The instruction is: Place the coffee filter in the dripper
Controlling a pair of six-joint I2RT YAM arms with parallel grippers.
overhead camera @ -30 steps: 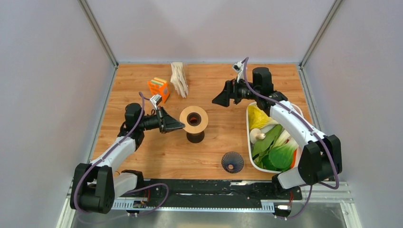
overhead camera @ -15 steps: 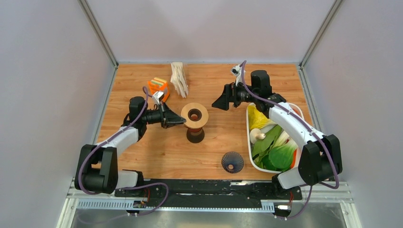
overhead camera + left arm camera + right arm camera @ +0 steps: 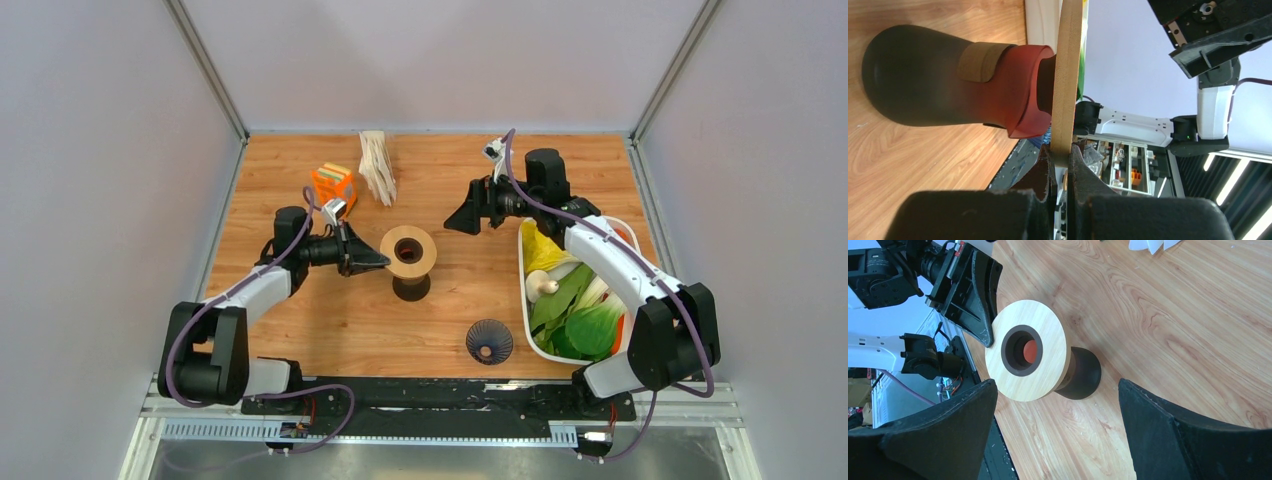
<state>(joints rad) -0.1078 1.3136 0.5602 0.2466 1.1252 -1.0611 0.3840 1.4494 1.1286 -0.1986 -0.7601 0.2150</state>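
Note:
The coffee filter (image 3: 378,165) is white fan-shaped paper lying at the back of the table; its edge shows in the right wrist view (image 3: 1153,244). The dripper (image 3: 489,341) is a dark ribbed cone standing alone near the front edge. My left gripper (image 3: 378,262) is shut on a tan wooden ring held above the dark-and-red pot, its jaws pinching the ring's edge (image 3: 1062,155). My right gripper (image 3: 456,217) is open and empty, raised to the right of the pot, which shows between its fingers (image 3: 1025,357).
An orange box (image 3: 333,185) stands left of the filter. A white basket (image 3: 527,330) of vegetables sits at the right edge under my right arm. Bare wood lies between the pot and the dripper.
My left arm has pushed its wrist farther from the base while its fingertips stay at the ring's edge. The ring has shifted slightly. My right gripper has drifted a little to the left.

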